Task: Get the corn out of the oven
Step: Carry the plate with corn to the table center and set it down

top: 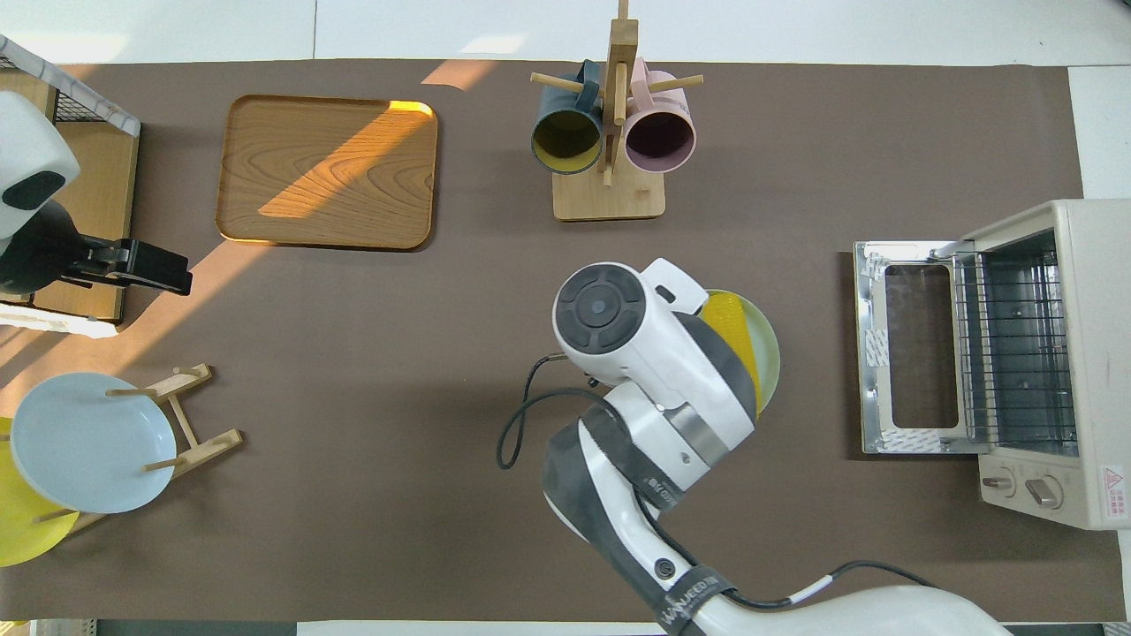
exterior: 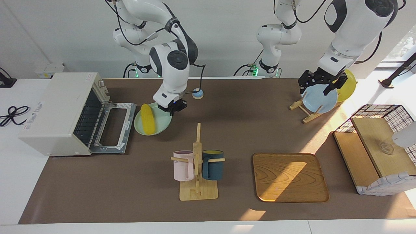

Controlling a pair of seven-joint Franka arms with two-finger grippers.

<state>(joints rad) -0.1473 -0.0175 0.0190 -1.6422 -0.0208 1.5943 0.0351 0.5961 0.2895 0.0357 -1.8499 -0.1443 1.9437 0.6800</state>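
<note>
Facing view: right gripper (exterior: 173, 108) clamped on rim of pale green round plate (exterior: 159, 123) bearing bright yellow tapered corn cob (exterior: 148, 118), outside boxy off-white toaster oven (exterior: 61, 112), in front of its lowered door; left gripper (exterior: 320, 83) spread wide over table near light blue racked plate (exterior: 320, 99), waiting

Overhead view: right arm covers most of corn cob (top: 738, 331); oven (top: 1029, 358) rack bare

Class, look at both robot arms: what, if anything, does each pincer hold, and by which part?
The right pincer holds the pale green plate by its rim, the corn lying on it. The left pincer hangs open over the table near the blue plate, holding nothing.
</note>
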